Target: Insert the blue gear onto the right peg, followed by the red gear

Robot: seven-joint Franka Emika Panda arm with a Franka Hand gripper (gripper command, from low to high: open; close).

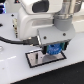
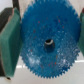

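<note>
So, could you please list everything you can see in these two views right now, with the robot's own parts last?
blue gear: one, bright blue, held between the gripper's two pads; in the exterior view it hangs just above the plate.
white plate: one, white with a black border, lying on the table under the gear.
table: one, white, under the plate.
black cable: one, black, running from the exterior view's left towards the wrist.
red gear: none visible in either view.
pegs: one can be made out, dark, upright on the left part of the plate.
gripper pads: two, dark green, pressed on opposite edges of the gear.
gripper: one, grey body, shut on the gear.
arm: one, white, filling the upper part of the exterior view.
</note>
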